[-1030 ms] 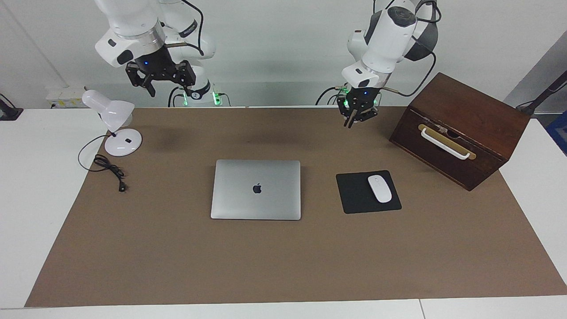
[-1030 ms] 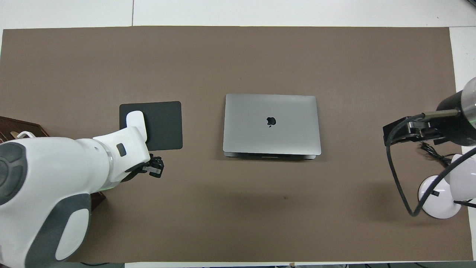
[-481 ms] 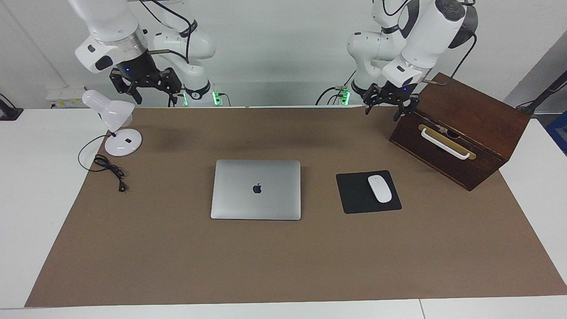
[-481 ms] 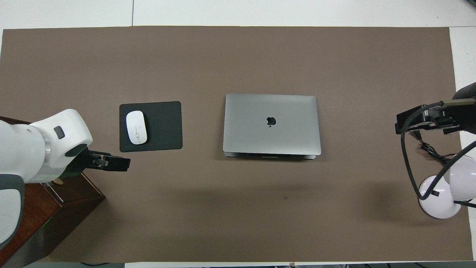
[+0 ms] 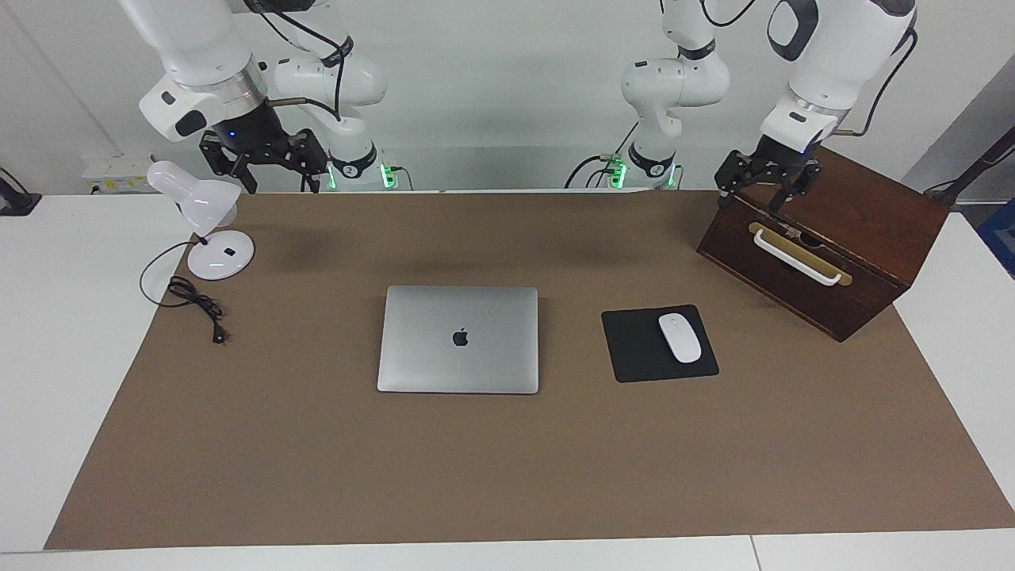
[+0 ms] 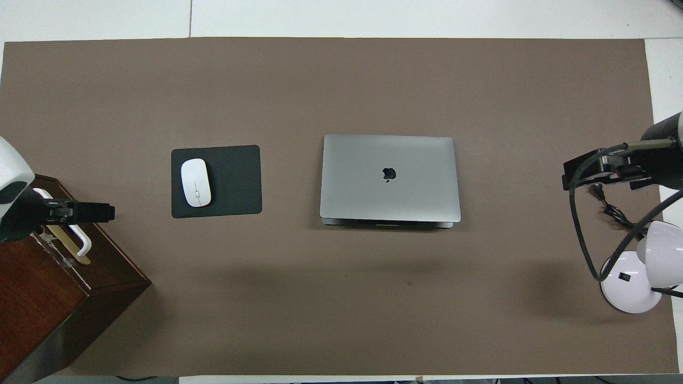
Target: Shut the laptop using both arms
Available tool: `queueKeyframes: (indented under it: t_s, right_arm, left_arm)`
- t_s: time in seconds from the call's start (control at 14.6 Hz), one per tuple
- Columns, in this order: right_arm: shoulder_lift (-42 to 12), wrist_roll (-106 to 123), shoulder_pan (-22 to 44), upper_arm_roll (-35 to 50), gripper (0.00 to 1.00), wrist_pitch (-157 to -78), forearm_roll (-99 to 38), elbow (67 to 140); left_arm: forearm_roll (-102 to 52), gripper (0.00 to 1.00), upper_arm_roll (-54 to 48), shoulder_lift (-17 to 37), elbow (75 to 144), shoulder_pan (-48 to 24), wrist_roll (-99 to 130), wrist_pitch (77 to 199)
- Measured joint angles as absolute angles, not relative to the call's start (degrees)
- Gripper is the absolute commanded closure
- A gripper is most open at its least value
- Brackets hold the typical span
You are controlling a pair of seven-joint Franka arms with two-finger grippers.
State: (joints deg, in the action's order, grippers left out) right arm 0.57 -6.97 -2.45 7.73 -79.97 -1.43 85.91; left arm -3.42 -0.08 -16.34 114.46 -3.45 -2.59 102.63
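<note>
The silver-grey laptop (image 5: 458,339) lies shut and flat at the middle of the brown mat, apple logo up; it also shows in the overhead view (image 6: 389,178). My left gripper (image 5: 755,193) is open and empty, raised over the wooden box at the left arm's end, well apart from the laptop; it also shows in the overhead view (image 6: 101,212). My right gripper (image 5: 276,179) is open and empty, raised over the white lamp at the right arm's end; it also shows in the overhead view (image 6: 569,178). Neither gripper touches the laptop.
A dark wooden box (image 5: 825,230) with a white handle stands at the left arm's end. A black mouse pad (image 5: 638,349) with a white mouse (image 5: 680,338) lies beside the laptop. A white desk lamp (image 5: 208,218) and its black cable (image 5: 194,305) are at the right arm's end.
My left gripper has swung from over the mat near the mouse pad to over the wooden box. My right gripper has barely moved. The laptop has not moved.
</note>
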Motion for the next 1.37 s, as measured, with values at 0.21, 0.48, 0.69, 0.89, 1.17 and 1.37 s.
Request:
queueKeyframes:
  t_s: [0.21,0.48,0.69,0.89,1.17,1.37]
  right_arm:
    - [0.3,-5.2,-2.5,6.5,0.0,-81.0,-1.4,86.1]
    - [-1.7,0.3,-2.6,2.2,0.0,-83.0,-1.4,86.1]
    - [-2.6,0.7,-2.5,1.7,0.0,-83.6,-1.4,86.2]
    - [-3.1,0.6,-2.4,1.7,0.0,-84.6,-1.4,86.3]
    - [-3.3,0.6,-2.4,1.7,0.0,-84.9,-1.4,86.3]
    - [-3.3,0.6,-2.4,1.8,0.0,-84.9,-1.4,86.3]
  left_arm:
    - [-3.1,0.0,-0.1,-14.8,110.9,-3.0,-1.9,100.4]
    - [-2.9,0.0,-0.1,-8.4,100.8,-1.9,-1.9,93.2]
    - [-2.8,0.0,-0.2,-4.4,96.9,-1.9,-1.9,91.2]
    - [-2.8,0.0,-0.3,-3.4,96.9,-1.9,-1.9,90.9]
    - [-2.2,0.0,-0.3,-3.4,96.6,-1.9,-1.9,90.8]
    - [-1.9,0.0,-0.3,-3.4,96.5,-1.9,-1.9,90.7]
